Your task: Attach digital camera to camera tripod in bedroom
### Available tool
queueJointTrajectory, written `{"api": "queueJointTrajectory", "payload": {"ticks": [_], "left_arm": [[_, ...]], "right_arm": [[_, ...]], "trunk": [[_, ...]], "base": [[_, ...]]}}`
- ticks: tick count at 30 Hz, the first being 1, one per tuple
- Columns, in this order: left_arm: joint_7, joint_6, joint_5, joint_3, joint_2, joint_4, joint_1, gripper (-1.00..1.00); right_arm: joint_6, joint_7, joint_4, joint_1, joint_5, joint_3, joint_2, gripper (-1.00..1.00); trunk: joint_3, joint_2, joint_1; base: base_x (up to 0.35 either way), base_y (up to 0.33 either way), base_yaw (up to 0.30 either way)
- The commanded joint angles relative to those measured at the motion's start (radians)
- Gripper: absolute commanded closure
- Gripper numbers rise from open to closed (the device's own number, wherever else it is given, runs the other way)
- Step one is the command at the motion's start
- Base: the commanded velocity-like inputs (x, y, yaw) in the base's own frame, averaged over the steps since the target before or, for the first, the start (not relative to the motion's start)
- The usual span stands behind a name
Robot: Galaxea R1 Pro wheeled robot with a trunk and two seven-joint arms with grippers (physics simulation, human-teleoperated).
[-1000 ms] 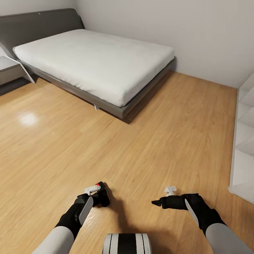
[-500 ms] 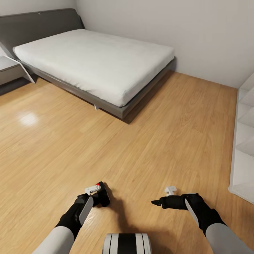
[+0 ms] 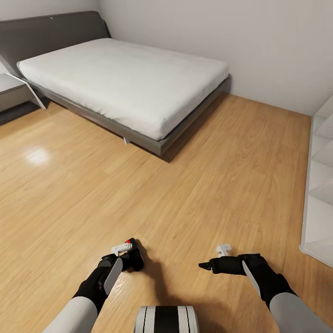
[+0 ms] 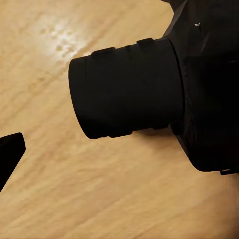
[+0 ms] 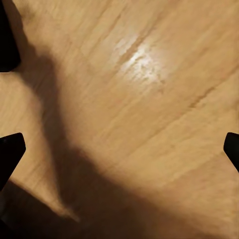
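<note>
— Left gripper (image 3: 131, 253), head view: what's it got?
— It's clamped on the digital camera (image 3: 132, 255), red button up, low at near left over the wood floor (image 3: 185, 185). Right gripper (image 3: 217, 263) sits at near right with nothing in it, its fingers spread wide. The bed (image 3: 125, 78) lies far left, white shelving (image 3: 319, 185) at the right edge.
— Left wrist view?
— Digital camera (image 4: 149, 94) close up, lens barrel jutting out.
— Right wrist view?
— Two dark fingertips (image 5: 10, 152) spread wide, bare floor (image 5: 149, 99) between: open.
</note>
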Motion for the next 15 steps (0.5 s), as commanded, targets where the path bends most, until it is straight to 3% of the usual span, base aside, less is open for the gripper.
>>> {"api": "queueJointTrajectory", "payload": {"ticks": [1, 7, 15], "left_arm": [[0.007, 0.003, 0.011, 0.002, -0.002, -0.001, 0.0, -1.0], [0.007, 0.003, 0.011, 0.002, -0.004, -0.001, 0.0, -1.0], [0.007, 0.002, 0.011, 0.002, -0.006, 0.0, 0.0, -1.0]], "right_arm": [[0.003, 0.007, -0.001, 0.0, 0.011, -0.002, 0.0, -1.0], [0.004, 0.007, 0.001, 0.0, 0.014, -0.001, -0.001, -1.0], [0.004, 0.007, 0.001, 0.0, 0.013, 0.0, -0.001, -1.0]], "trunk": [[-0.001, 0.0, 0.0], [-0.001, 0.0, 0.0], [-0.001, 0.0, 0.0]], "base": [[0.0, 0.0, 0.0], [0.0, 0.0, -0.028], [0.0, 0.0, -0.175]]}}
